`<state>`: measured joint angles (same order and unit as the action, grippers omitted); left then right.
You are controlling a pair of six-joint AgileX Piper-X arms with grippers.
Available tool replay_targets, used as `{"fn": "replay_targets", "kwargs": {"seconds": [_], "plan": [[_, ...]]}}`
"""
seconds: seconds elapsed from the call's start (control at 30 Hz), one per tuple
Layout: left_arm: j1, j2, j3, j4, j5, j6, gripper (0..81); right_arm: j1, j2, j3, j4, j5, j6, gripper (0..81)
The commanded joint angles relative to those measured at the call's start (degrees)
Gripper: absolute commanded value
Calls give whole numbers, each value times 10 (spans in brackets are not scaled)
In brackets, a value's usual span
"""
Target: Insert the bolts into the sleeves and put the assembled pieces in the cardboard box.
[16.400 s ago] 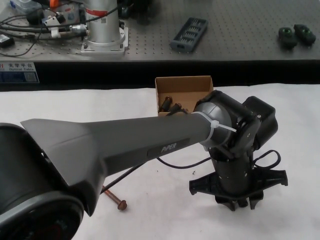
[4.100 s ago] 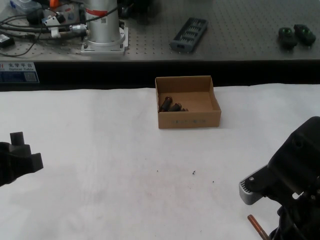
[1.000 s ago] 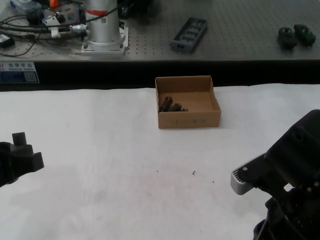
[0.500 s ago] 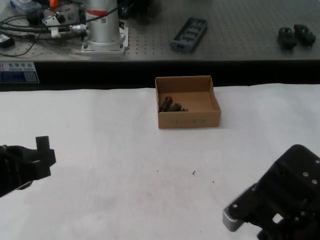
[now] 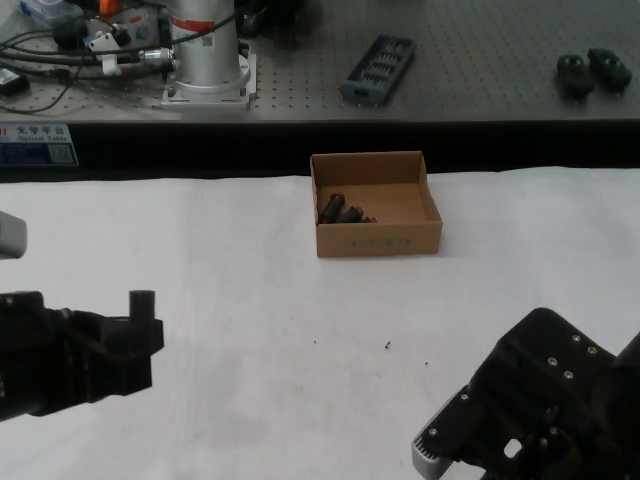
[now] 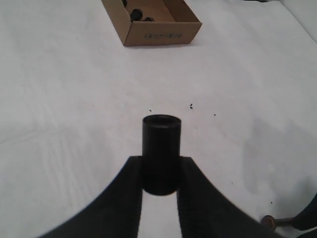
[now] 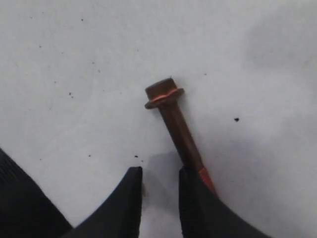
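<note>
Between the left gripper's [image 6: 159,171] two dark fingers sits a black sleeve [image 6: 161,141], pinched around its lower half. Its open end points away from the wrist, and it is held off the white cloth [image 6: 64,99]. In the high view this arm [image 5: 75,350] lies low at the near left, with the sleeve's tip showing above it.

The right gripper [image 7: 160,183] hangs close over the cloth with its fingers a narrow gap apart and nothing between them. A copper-coloured bolt [image 7: 173,121] lies flat on the cloth just beside it. The flanged head points away from the fingers, and the end of the shank runs along the outer edge of one finger [image 7: 195,198]; whether they touch cannot be told. The right arm [image 5: 540,410] sits at the near right of the bench.

Farther out, near the far edge of the cloth, stands the cardboard box [image 5: 378,241], open on top. Several dark pieces [image 5: 342,212] are gathered in its near left corner.

Beyond the cloth is a perforated metal table [image 5: 480,50]. It carries a metal post on a base plate [image 5: 207,70], a tangle of cables [image 5: 60,50], a dark ribbed tray [image 5: 378,66] and two dark green knobs [image 5: 592,70].
</note>
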<state>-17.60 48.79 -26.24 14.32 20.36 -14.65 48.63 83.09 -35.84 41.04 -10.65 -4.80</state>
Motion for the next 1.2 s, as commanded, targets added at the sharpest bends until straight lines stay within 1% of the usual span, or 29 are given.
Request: {"fn": "replay_targets", "kwargs": {"seconds": [0.0,0.17,0.4,0.5,0.63,0.8,0.9,1.03,1.17], "plan": [[-16,-6,-2,-12,-8,5,44,2,13,-6,-11,-7,-15,214],[-16,-6,-2,-12,-8,10,44,2,14,-26,25,-6,-30,214],[-16,-6,-2,-12,-8,17,44,2,14,-36,38,-2,-42,214],[-16,-6,-2,-12,-8,17,44,12,14,-43,57,11,-46,214],[-16,-6,-2,-12,-8,17,44,28,15,-44,43,32,-55,214],[-16,-6,-2,-12,-6,17,44,29,21,-44,28,28,-57,214],[-16,-6,-2,-12,-3,17,44,29,25,-44,28,28,-71,214],[-16,-6,-2,-12,-3,17,44,29,25,-44,25,47,-79,214],[-16,-6,-2,-12,-3,17,44,29,25,-47,35,49,-81,214]]}}
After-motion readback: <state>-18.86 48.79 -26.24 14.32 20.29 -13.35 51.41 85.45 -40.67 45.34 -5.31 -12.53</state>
